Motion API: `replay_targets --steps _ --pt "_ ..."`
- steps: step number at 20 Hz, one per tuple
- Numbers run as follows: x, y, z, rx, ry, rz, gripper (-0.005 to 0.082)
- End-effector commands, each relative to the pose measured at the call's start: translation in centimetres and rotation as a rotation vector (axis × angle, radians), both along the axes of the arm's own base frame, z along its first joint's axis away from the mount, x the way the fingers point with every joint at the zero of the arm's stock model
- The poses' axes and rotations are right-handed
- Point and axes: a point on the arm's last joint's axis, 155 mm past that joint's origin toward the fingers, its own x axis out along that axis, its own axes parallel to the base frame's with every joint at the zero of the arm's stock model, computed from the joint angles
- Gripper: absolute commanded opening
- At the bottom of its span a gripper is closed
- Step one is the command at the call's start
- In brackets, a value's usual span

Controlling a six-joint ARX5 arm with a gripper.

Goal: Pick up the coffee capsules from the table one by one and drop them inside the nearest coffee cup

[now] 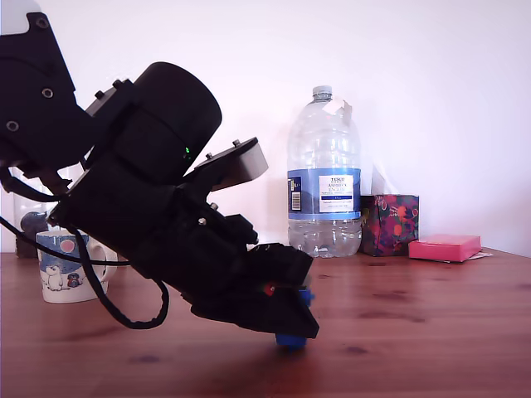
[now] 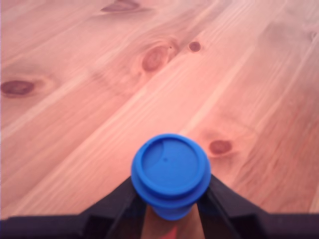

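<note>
At the exterior view's far left, the white coffee cup (image 1: 60, 274) with its blue picture was seen standing on the reddish-brown table (image 1: 415, 340). It was partly hidden behind the black arm (image 1: 149, 207) and its cable. The arm was shown filling the left half of that view, sloping down toward the middle.

At the arm's low end the pincer (image 1: 292, 319) was set close to the table, with the dark blue capsule (image 1: 291, 339) gripped in it. A blue edge was visible above the black fingers (image 2: 112, 206) and another below them, so the capsule's long axis was judged to run nearly upright, tipped a little. Whether its base was touching the wood or just clear of it could not be told. In the wrist view the capsule's round face was turned toward the camera, a finger was pressed against each side, and the pincer was narrowed to the capsule's width.

The cup was thus placed well apart from the pincer, toward the exterior view's left and farther back. The coming move was judged to be a lift followed by a carry in that direction. The cream capsule was not seen in either view.

Right of the pincer, at the back of the table, a large water bottle (image 1: 323, 182), a patterned box (image 1: 390, 224) and a flat pink box (image 1: 444, 246) were lined up.
</note>
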Motion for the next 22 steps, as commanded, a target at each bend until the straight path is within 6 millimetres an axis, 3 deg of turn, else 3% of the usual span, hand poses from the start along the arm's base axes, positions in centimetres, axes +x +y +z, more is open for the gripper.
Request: replay_targets --steps 1,6,12,16,22 --pt "-0.3 -0.1 -0.4 0.007 0.002 -0.009 0.0122" --pt "-0.2 -0.2 3.0 -0.032 -0.038 -0.011 0.0122" --pt "0.6 0.9 8.9 -0.065 -0.162 0.019 0.0092" --pt "2.6 4.0 12.8 -0.066 -0.249 0.12 0.0092" --pt "6.8 11.8 16.2 -0.066 -0.292 0.335 0.0092"
